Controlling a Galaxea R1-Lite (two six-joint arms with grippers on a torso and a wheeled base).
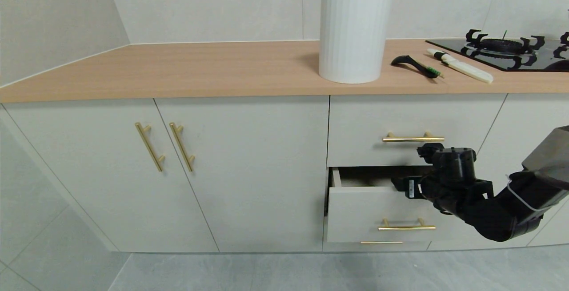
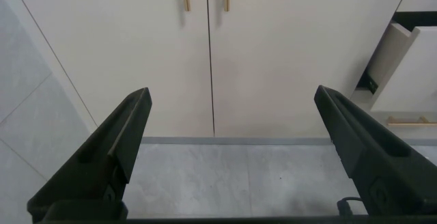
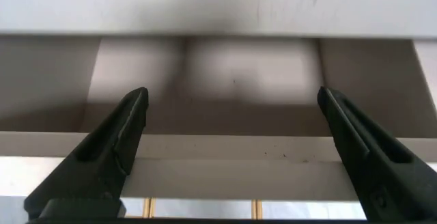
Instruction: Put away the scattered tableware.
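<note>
Drawer (image 1: 369,211) open; right gripper (image 1: 411,187), spread like the left gripper (image 2: 231,94), hangs at its rim. Next, probably: pull the drawer further open.

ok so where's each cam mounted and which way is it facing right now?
Head: on the head, facing forward and down at the counter and cabinet doors; right arm shows at the open drawer.
Left wrist: on the left arm, facing cabinet doors and floor; left gripper open.
Right wrist: on the right arm, facing into the drawer; right gripper open.
Shared: all three show the drawer.
</note>
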